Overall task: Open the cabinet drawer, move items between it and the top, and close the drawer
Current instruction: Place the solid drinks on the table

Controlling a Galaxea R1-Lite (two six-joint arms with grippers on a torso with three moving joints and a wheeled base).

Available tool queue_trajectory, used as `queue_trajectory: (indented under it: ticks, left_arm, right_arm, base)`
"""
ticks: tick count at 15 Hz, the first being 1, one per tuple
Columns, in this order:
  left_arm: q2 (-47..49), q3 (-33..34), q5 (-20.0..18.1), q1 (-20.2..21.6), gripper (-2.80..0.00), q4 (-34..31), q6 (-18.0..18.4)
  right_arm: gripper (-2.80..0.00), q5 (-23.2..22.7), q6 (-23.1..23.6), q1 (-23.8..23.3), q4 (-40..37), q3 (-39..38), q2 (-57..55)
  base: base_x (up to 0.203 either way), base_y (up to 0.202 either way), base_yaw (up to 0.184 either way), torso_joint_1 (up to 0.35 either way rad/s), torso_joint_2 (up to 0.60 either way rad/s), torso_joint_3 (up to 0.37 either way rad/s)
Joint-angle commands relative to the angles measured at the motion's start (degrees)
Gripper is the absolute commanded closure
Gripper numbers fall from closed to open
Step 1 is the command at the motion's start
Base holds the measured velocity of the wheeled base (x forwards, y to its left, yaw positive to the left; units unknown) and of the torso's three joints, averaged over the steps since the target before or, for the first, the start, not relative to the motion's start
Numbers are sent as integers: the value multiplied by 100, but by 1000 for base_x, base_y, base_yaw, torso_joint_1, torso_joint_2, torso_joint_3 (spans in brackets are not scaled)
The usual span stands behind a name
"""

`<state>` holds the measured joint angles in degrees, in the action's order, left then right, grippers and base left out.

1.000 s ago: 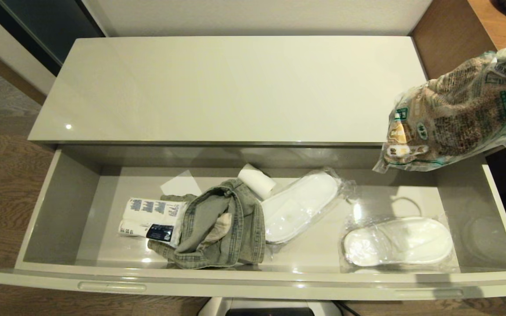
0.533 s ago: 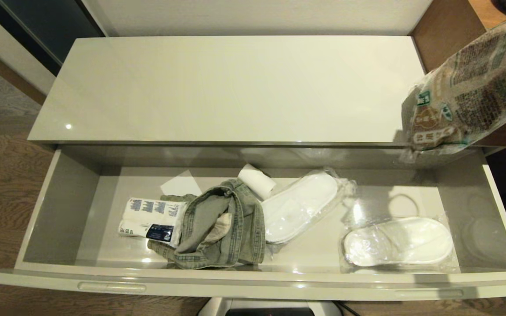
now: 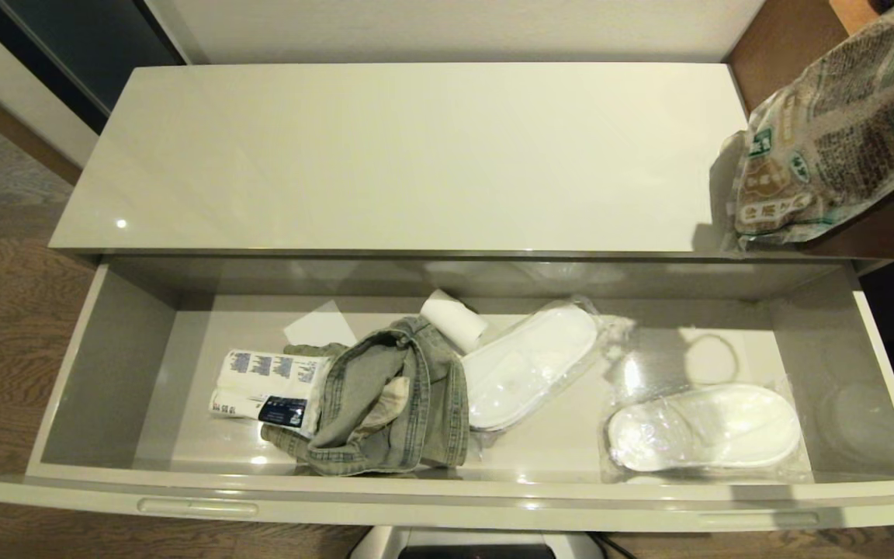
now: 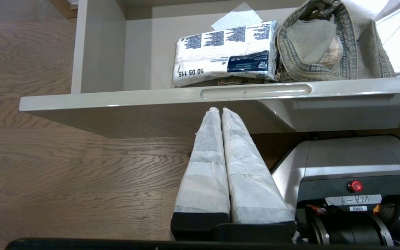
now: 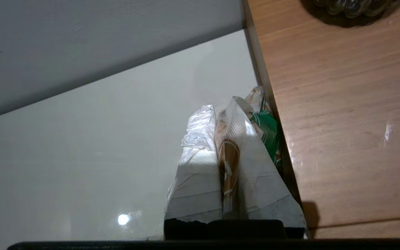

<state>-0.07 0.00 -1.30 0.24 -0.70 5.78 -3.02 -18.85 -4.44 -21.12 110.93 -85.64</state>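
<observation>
Now right gripper (image 5: 221, 114) pinches one crinkly bag (image 3: 827, 132); two slippers (image 3: 528, 365) in drawer (image 3: 447, 497).

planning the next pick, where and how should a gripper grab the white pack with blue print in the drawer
Probably from above, closing across the short width of the white pack near its end toward the robot's left. It lies partly on the denim garment, that end is bare, while the denim garment crowds its other end. The left gripper, shut below the drawer front, is the nearer one.

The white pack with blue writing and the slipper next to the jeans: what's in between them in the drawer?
The denim garment lies between the white pack and the slipper, as the head view shows.
</observation>
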Motion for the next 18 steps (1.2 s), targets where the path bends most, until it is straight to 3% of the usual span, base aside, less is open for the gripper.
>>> queue_trajectory:
  ticks: [1,8,11,18]
  left_arm:
    - [7,0,-2,2,0,-1,2]
    - [7,0,-2,2,0,-1,2]
    - [7,0,-2,2,0,-1,2]
    - [7,0,-2,2,0,-1,2]
  right_arm:
    - [0,-16,-7,-118,205,-27,-205]
    - [0,31,88,-327,1294,-1093,-877]
    - [0,21,83,-321,1127,-1373,-893]
    - [0,-67,171,-330,995,-1227,-953]
  base:
    - [0,0,0,0,0,0]
    - [0,0,0,0,0,0]
    - [0,0,0,0,0,0]
    - [0,0,0,0,0,0]
